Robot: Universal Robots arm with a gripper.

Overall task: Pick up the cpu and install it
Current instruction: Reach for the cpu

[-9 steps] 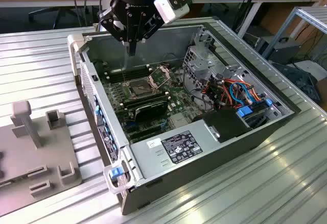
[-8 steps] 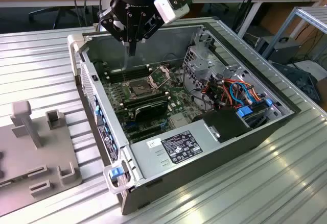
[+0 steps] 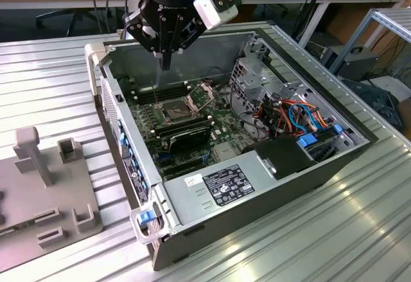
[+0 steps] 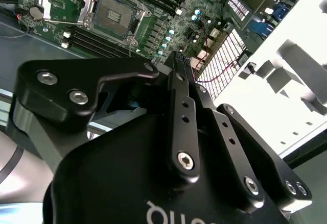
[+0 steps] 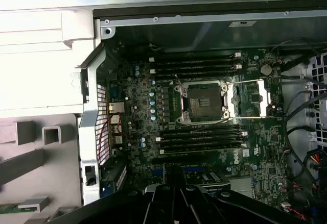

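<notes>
**A:** Take the exterior view first. How is the arm posed?

**B:** It comes down from above with the wrist plumb. The black two-fingered pincer (image 3: 166,60) hangs over the far end of the open grey computer case (image 3: 218,234), toward the exterior view's left. The case lies on its side on the ribbed metal tabletop (image 3: 51,83). That turns the green motherboard (image 3: 221,124) face up, so it can be reached from above.

**A:** And the grip?

**B:** Clenched. The fingers draw to one narrow point, and I make out nothing between them. The pincer hangs well above the board and touches nothing.

**A:** Where is the cpu?

**B:** I cannot tell where it lies. The square metal-framed socket (image 3: 174,110) sits near the board's middle. Its hinged steel load plate (image 3: 203,93) is thrown back, I judge so that a chip can drop in. A pale grey slotted fixture (image 3: 45,185) rests on the tabletop at the exterior view's near left.

**A:** The second wrist view?

**B:** The black fingers (image 4: 176,106) meet at their tips. The socket (image 4: 116,15) lies beyond them, well apart, and its bed of contacts looks bare.

**A:** The first wrist view?

**B:** It looks straight down on the socket (image 5: 203,101), which sits between two banks of long black memory slots (image 5: 196,66). The load plate (image 5: 249,99) is folded aside. By my reading the cpu is not yet installed.
</notes>
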